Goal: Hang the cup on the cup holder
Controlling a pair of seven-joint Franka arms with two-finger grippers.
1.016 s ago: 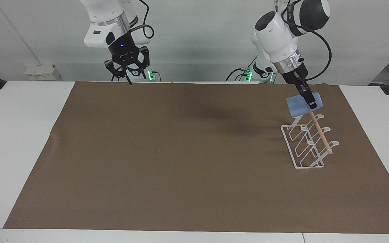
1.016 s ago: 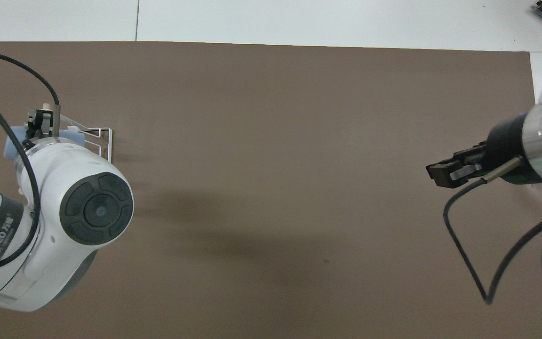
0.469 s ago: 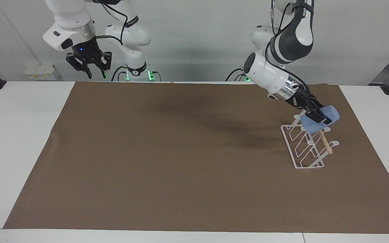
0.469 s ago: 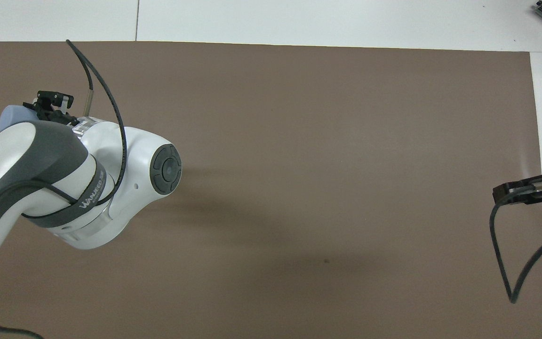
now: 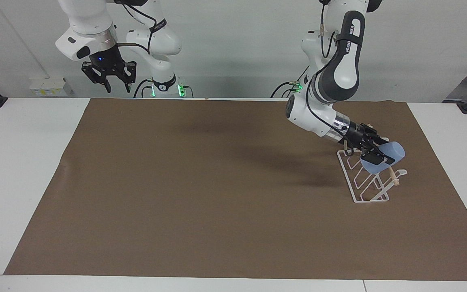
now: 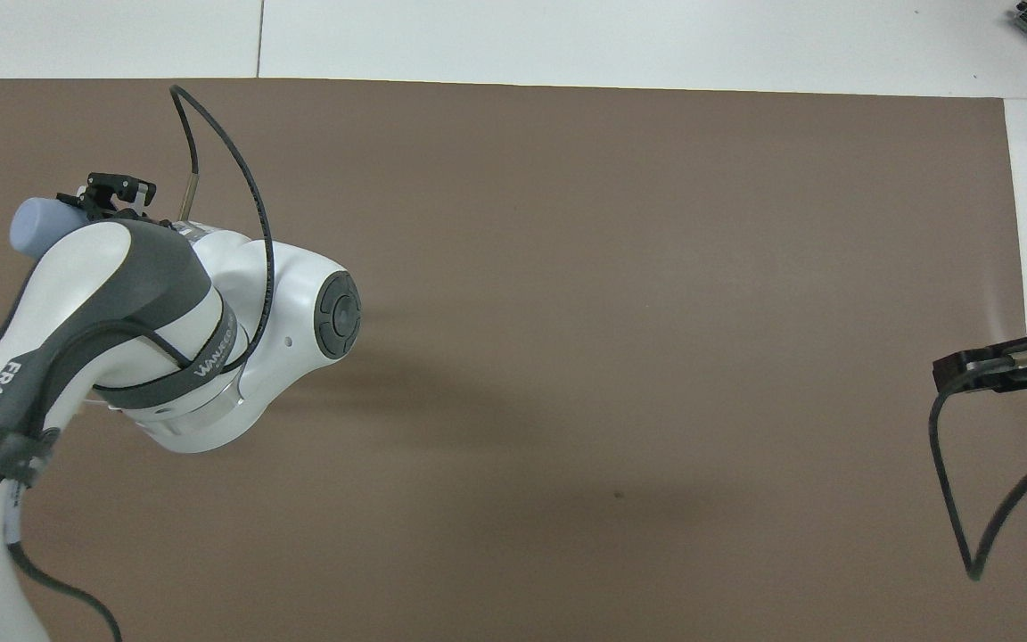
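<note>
The light-blue cup [image 5: 382, 159] is tilted on its side in my left gripper [image 5: 376, 152], which is shut on it. The cup is over the middle prongs of the white wire cup holder [image 5: 371, 200], low against its wooden rod [image 5: 393, 177]. I cannot tell whether a prong is inside the cup. In the overhead view the cup [image 6: 35, 228] shows beside the left gripper [image 6: 109, 193], and the arm hides the holder. My right gripper [image 5: 110, 79] is open and empty, raised over the table's edge at the right arm's end, and waits there; it also shows in the overhead view [image 6: 968, 371].
A brown mat [image 5: 217, 182] covers most of the white table [image 5: 22, 162]. The cup holder stands on the mat at the left arm's end. The left arm's elbow is raised high.
The left gripper has sunk and carried the cup along the holder away from the robots, from above the first prongs to the middle ones. The right gripper has withdrawn toward its end of the table.
</note>
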